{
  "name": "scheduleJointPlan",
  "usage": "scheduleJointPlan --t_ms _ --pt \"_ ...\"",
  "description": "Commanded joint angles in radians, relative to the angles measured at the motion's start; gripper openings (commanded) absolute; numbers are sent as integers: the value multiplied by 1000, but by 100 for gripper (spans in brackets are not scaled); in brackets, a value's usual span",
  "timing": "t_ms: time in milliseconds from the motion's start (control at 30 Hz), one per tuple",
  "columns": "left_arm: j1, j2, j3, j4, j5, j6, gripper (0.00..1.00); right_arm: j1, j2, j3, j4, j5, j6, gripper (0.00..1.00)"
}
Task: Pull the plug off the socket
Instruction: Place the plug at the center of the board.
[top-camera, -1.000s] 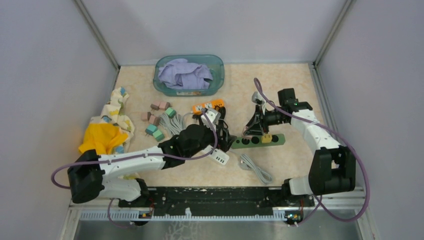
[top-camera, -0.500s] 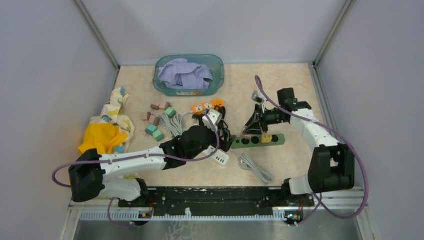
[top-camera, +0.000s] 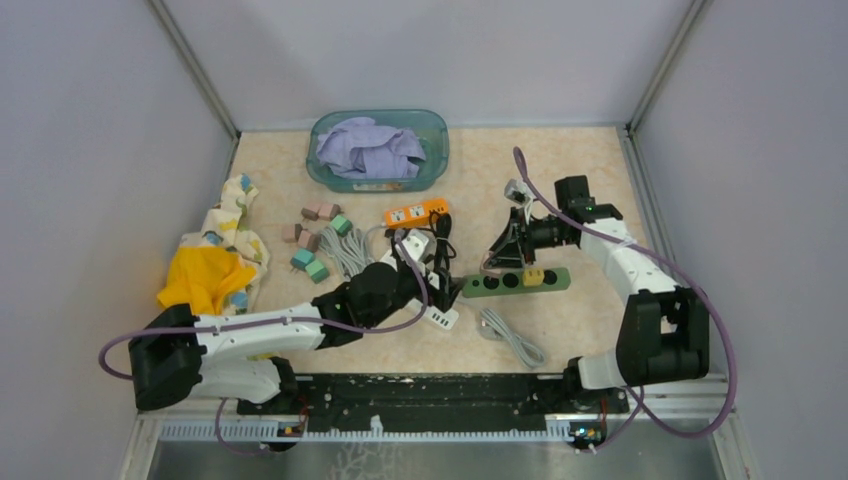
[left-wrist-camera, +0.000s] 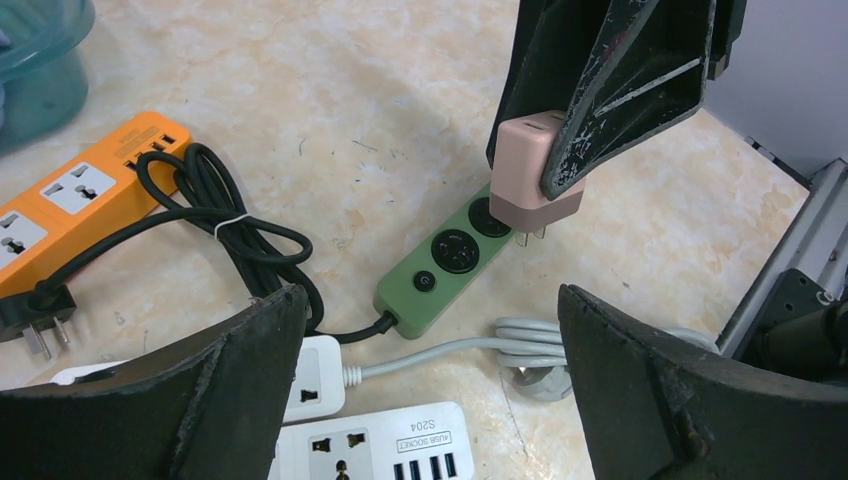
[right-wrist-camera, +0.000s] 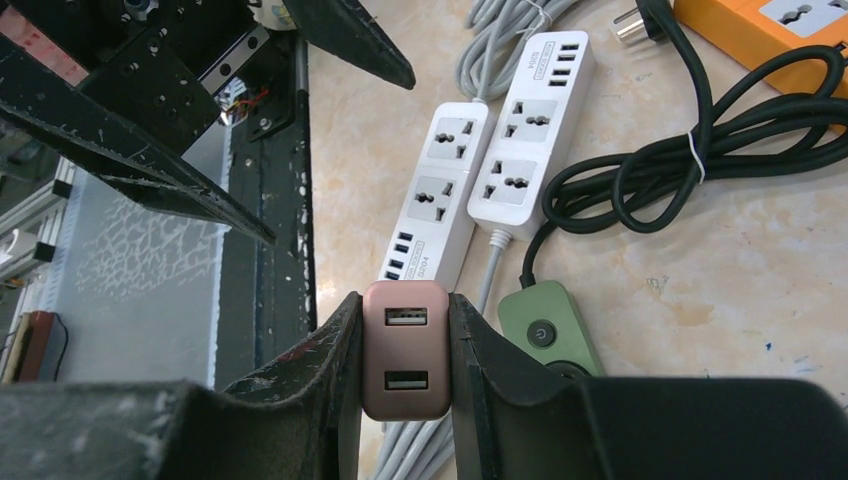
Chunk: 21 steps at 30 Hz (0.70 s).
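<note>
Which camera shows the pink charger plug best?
Left wrist view: the pink plastic charger plug shows its side and prongs above the green power strip. Right wrist view shows only its USB face; overhead, it is too small to tell.

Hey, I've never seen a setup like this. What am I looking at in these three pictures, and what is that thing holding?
These are two robot arms bolted to the near edge of a table. Each ends in a two-finger gripper. The wide picture comes from a camera above and behind them. The other two come from cameras on the wrists, so each shows its own fingers.

On the table lie a green strip, an orange strip, two white strips, small blocks, a yellow cloth and a tub of purple cloth.

The right gripper is shut on a pink plug, whose prongs show right by the green strip. The left gripper is open and holds nothing.
</note>
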Motion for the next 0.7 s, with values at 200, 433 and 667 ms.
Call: scheduleJointPlan --t_ms 200,433,667 --pt "-5 48 100 -121 -28 -29 100 -6 4 -29 140 -104 192 0" --pt "-6 130 226 -223 -14 -16 100 -6 14 -56 286 -115 407 0" --pt "-7 233 367 -323 -17 -58 95 -6 24 -77 371 -86 502 0"
